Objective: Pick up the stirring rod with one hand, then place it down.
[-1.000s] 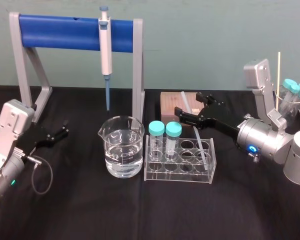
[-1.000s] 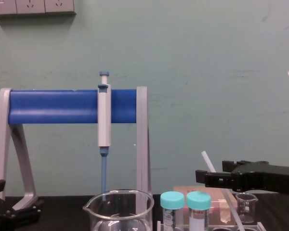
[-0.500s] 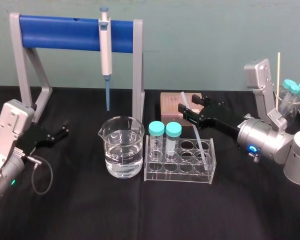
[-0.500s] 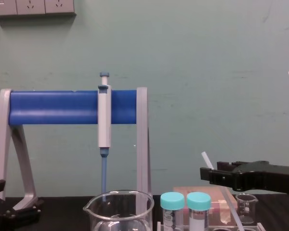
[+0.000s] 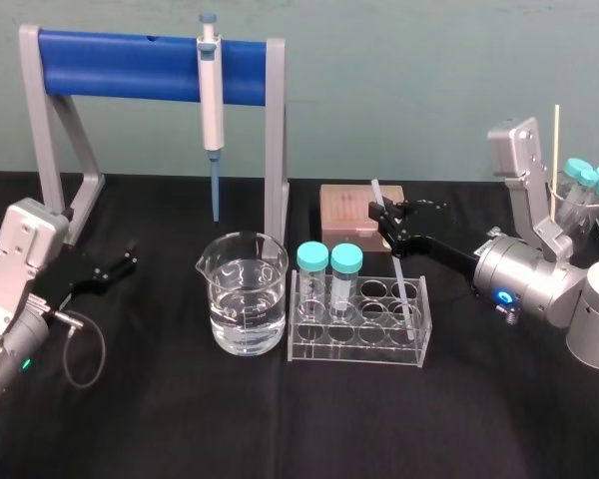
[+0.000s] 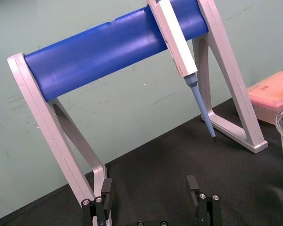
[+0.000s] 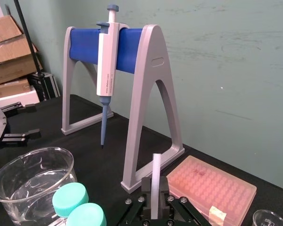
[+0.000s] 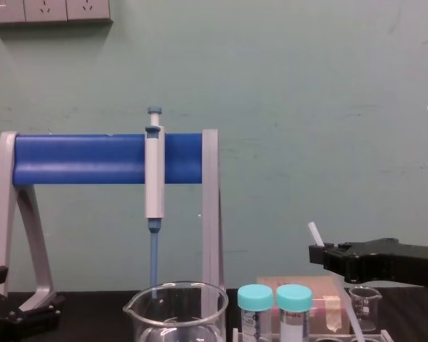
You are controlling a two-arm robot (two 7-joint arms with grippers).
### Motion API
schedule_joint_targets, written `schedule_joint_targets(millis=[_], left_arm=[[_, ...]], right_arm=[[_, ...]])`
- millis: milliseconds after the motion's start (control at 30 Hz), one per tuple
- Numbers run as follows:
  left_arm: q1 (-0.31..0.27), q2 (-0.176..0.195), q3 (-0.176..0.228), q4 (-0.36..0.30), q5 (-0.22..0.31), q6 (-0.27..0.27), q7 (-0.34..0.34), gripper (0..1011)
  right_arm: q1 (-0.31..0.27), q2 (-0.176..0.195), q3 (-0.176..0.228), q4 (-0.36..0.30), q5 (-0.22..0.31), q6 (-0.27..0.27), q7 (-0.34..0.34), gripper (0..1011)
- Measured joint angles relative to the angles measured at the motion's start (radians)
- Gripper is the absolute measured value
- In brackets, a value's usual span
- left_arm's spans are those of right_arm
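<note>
The right tool [image 5: 387, 222] is clamped on the stirring rod [image 5: 402, 289] near its top — the rod leans in the clear rack [image 5: 359, 351]. Best to lift along that lean, slowly, without dragging the rack. Left tool [image 5: 128, 257] sits open, far left.

Head high, chest seemingly level

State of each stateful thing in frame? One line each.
stirring rod: tilted, clamped by right gripper, lower end in tube rack
right gripper: shut on the rod
left gripper: open, idle at left
beaker: upright, part full of clear liquid
two tubes: capped, upright in rack
pipette: hanging on blue stand
</note>
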Motion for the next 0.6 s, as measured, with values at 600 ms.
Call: schedule_joint_targets(millis=[600], left_arm=[[0.0,0.0,0.0,0.0,0.0,0.0,0.0,1000]], right_arm=[[-0.005,-0.001,0.004,0.0,-0.002,-0.02,0.0,71]])
